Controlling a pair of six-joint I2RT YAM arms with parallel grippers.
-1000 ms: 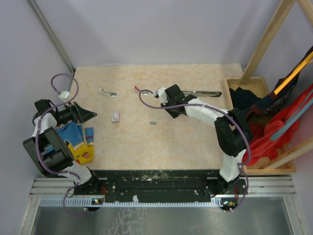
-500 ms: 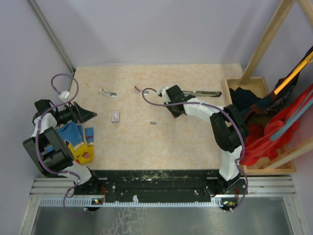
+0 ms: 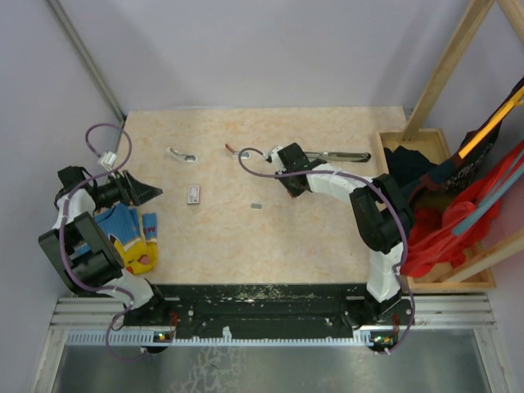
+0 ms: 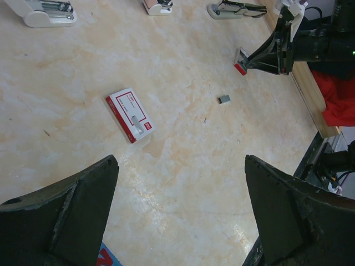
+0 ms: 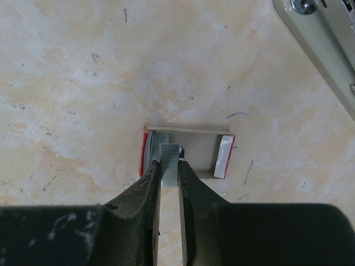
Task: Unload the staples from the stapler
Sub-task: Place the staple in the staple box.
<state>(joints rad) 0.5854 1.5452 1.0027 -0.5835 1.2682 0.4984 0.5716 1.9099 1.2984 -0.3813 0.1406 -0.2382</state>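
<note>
The stapler [image 3: 340,154] lies at the back of the table, black on top and silvery below. Its grey edge crosses a corner of the right wrist view [image 5: 321,50], and it also shows in the left wrist view [image 4: 238,8]. My right gripper [image 5: 169,166] is shut on a strip of staples [image 5: 168,152], held just over a small open red-sided box [image 5: 199,155]. Seen from above, that gripper [image 3: 281,176] is left of the stapler. A loose staple piece [image 3: 256,206] lies mid-table. My left gripper [image 4: 180,160] is open and empty at the far left [image 3: 155,193].
A white-and-red box [image 4: 130,114] lies ahead of the left gripper. A small silvery clip [image 3: 182,154] and a red-tailed item [image 3: 232,148] lie near the back. Printed cloth [image 3: 131,237] sits by the left arm; a wooden crate [image 3: 434,147] with clothes borders the right edge.
The right gripper and forearm shifted slightly to the right a second ago and have since held still, staples still gripped. The left arm has not moved.
</note>
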